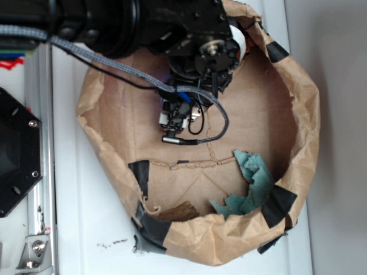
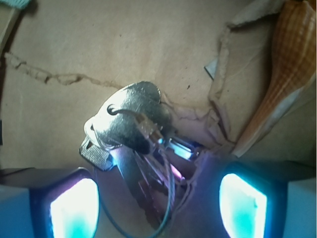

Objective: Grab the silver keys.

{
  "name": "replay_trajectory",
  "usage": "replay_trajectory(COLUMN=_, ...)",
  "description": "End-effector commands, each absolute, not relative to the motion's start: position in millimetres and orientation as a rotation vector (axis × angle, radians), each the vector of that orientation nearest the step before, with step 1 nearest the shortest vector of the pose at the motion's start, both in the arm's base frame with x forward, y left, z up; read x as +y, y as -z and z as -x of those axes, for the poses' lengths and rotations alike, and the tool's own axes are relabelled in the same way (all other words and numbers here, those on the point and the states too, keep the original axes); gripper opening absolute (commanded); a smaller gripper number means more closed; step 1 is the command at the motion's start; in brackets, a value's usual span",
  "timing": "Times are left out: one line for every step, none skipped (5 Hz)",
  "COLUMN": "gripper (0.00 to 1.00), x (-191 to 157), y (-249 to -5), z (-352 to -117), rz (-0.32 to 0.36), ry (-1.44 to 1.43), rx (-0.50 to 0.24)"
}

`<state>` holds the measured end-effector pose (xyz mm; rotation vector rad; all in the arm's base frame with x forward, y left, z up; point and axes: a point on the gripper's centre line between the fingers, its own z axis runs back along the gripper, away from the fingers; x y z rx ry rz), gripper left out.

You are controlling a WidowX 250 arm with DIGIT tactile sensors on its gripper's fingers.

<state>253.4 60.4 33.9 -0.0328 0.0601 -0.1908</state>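
Note:
The silver keys [image 2: 131,119] lie on the brown paper floor, a shiny bunch with a thin wire ring trailing toward the camera. In the wrist view my gripper [image 2: 158,208] is open right over them. Its glowing pads [image 2: 74,208] stand wide apart on either side, and the key blades and ring reach into the gap without touching a pad. In the exterior view the gripper [image 1: 179,117] points down into the paper basin [image 1: 298,103] and the arm covers the keys.
An orange striped shell-like object [image 2: 292,64] lies just right of the keys. A torn teal scrap [image 1: 252,183] rests by the basin's near right wall and a brown piece [image 1: 178,213] by the near wall. The raised paper walls ring the gripper. A metal rail [image 1: 40,143] runs along the left.

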Motion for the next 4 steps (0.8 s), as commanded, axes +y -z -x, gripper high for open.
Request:
replay_trajectory(gripper=1.00, x=52.2, y=-31.3, z=-262.2, rz=0.028, ry=0.173, rx=-0.017)
replay_trajectory(gripper=1.00, x=50.5, y=-28.3, z=-260.8, rz=0.033, ry=0.169, rx=-0.027)
replay_trajectory(gripper=0.50, x=49.1, y=-28.5, z=-261.7, rz=0.043, ry=0.170, rx=-0.031)
replay_trajectory(gripper=0.00, x=48.8, y=-25.9, z=-262.4, rz=0.038, ry=0.149, rx=-0.026)
